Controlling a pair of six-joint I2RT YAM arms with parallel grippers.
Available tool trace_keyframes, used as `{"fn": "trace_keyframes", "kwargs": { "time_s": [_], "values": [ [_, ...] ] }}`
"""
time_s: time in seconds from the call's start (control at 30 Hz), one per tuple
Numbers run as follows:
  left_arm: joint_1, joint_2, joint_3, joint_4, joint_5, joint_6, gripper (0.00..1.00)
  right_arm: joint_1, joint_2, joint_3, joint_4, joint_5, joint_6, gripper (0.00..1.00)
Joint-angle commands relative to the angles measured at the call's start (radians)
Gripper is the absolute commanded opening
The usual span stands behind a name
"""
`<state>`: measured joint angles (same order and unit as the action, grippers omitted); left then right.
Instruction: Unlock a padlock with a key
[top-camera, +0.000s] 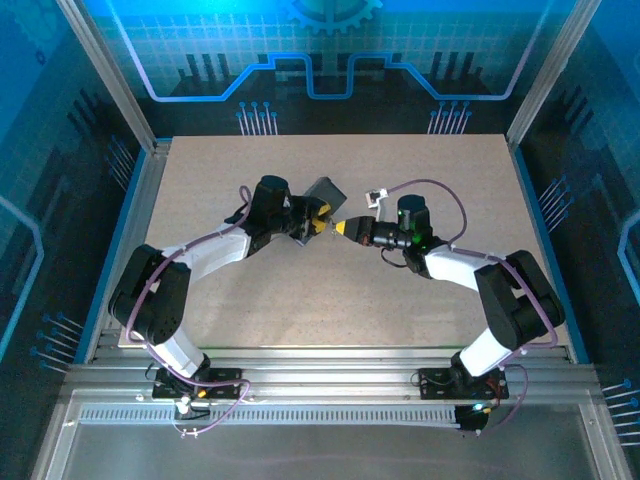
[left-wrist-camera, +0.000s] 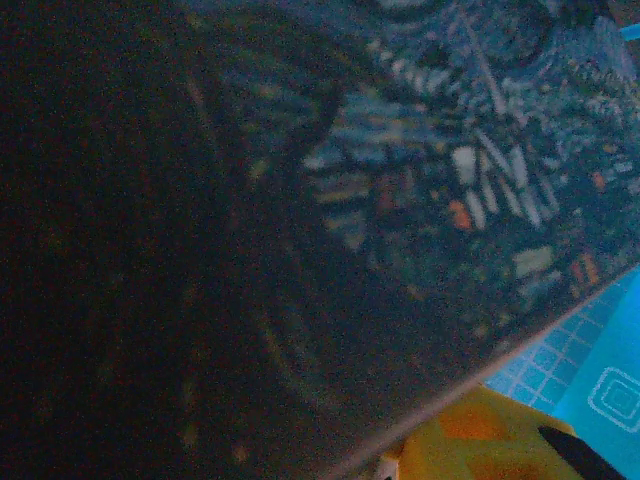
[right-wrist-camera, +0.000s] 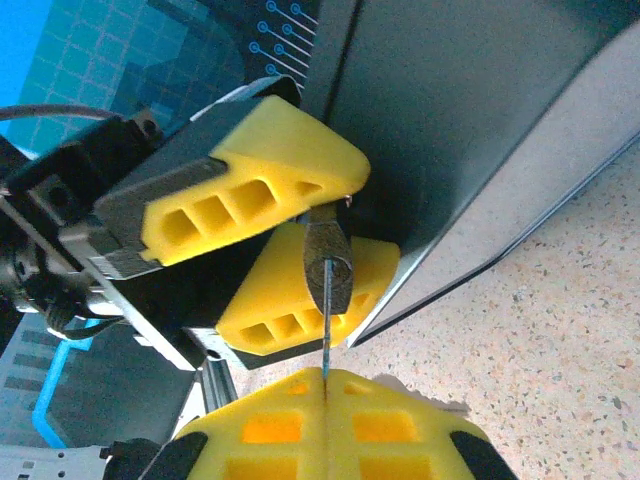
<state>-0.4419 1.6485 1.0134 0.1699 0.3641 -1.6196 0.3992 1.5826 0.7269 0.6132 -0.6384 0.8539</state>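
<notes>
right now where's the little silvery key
Right wrist view: the thin silvery-grey metal key is pinched between the right arm's yellow fingers, tip at the small dark padlock above.

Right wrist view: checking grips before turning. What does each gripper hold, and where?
Right gripper pinches the key by its head; left gripper clamps the padlock by its body.

I see my left gripper (top-camera: 318, 222) and right gripper (top-camera: 343, 227) almost tip to tip above the table (top-camera: 300, 300), a dark box (top-camera: 326, 190) just behind the left one.
</notes>
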Motion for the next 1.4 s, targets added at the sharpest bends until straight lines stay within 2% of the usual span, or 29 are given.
{"fn": "trace_keyframes", "kwargs": {
  "time_s": [0.0,0.4,0.8,1.07,1.13,1.23,1.37],
  "values": [
    [0.009,-0.027,0.022,-0.02,0.05,0.054,0.21,-0.001,-0.037,-0.01,0.008,0.014,-0.035,0.0],
    [0.014,-0.03,0.015,-0.022,0.049,0.051,0.22,-0.001,0.027,0.008,0.057,-0.005,0.0,0.0],
    [0.065,-0.033,0.033,-0.11,0.012,0.109,0.33,-0.001,0.004,-0.033,0.04,-0.029,-0.007,0.0],
    [0.073,-0.02,0.053,-0.135,0.022,0.143,0.33,-0.002,-0.015,-0.039,0.018,-0.058,-0.024,0.0],
    [0.073,-0.018,0.065,-0.151,0.04,0.175,0.33,0.0,-0.021,-0.027,-0.028,-0.073,-0.056,0.0],
    [0.071,-0.01,0.122,-0.296,0.05,0.31,0.36,-0.006,-0.044,-0.031,-0.082,-0.075,-0.094,0.0],
    [0.069,-0.007,0.124,-0.432,-0.032,0.444,0.36,-0.024,-0.089,-0.057,-0.129,-0.077,-0.121,0.0]
  ]
}}
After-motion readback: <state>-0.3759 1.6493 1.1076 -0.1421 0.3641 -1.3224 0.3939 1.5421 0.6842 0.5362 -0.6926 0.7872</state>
